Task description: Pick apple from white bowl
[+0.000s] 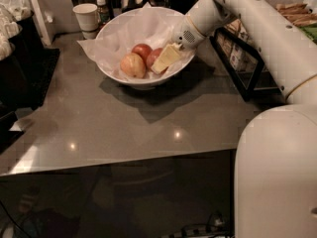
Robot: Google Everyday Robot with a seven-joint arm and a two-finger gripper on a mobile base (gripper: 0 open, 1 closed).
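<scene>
The white bowl (116,32), lined with crumpled white paper, stands at the back of the grey table. It holds a paler yellow-and-pink apple (132,65) at the front left and a red apple (142,50) behind it. The dull red apple (154,56) lies to their right, partly hidden. My gripper (162,63) reaches down into the bowl from the right and lies against this red apple's right side, covering part of it. The white arm (257,29) runs back to the upper right.
A paper cup (86,17) and a small bottle (102,10) stand behind the bowl at the left. A black wire rack (242,63) sits right of the bowl, and dark equipment (20,58) stands at the left edge. The robot's white body (277,172) fills the lower right.
</scene>
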